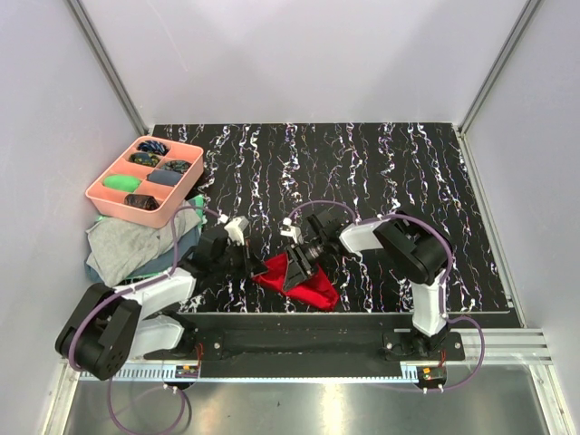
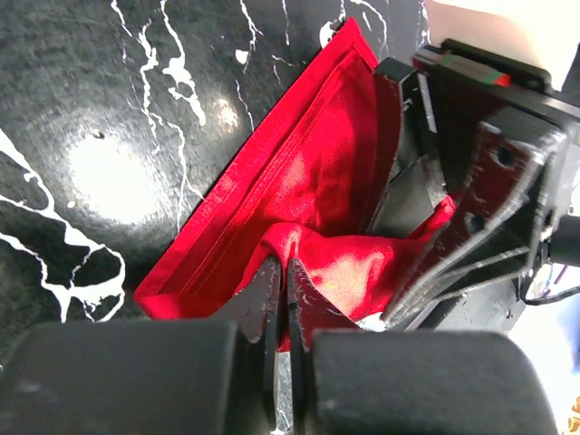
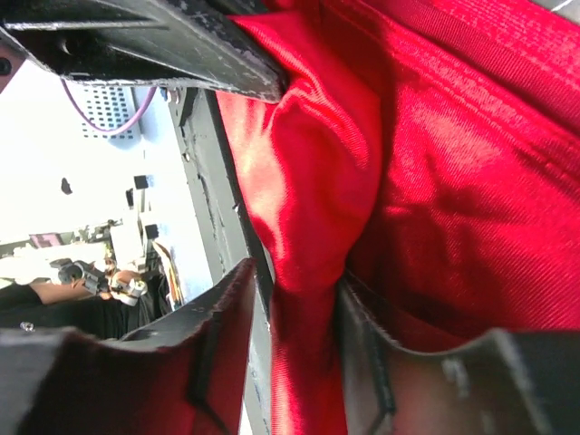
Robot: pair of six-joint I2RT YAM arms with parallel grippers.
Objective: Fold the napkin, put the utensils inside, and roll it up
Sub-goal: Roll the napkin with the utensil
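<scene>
The red napkin [image 1: 304,283] lies bunched on the black marbled table near its front edge, between my two grippers. My left gripper [image 1: 257,266] is shut on a fold at the napkin's left edge; in the left wrist view the left gripper [image 2: 283,276] pinches the red napkin [image 2: 299,181]. My right gripper [image 1: 297,268] is over the napkin's middle. In the right wrist view the right gripper [image 3: 294,294] has its jaws apart round a bunched ridge of the napkin [image 3: 453,163], with a gap beside the left finger. The fork and the gold utensil are out of view.
A pink compartment tray [image 1: 101,193] holding small items stands at the back left. A pile of grey, green and blue cloths [image 1: 127,249] lies in front of it, beside my left arm. The table's front edge [image 1: 362,314] runs just below the napkin.
</scene>
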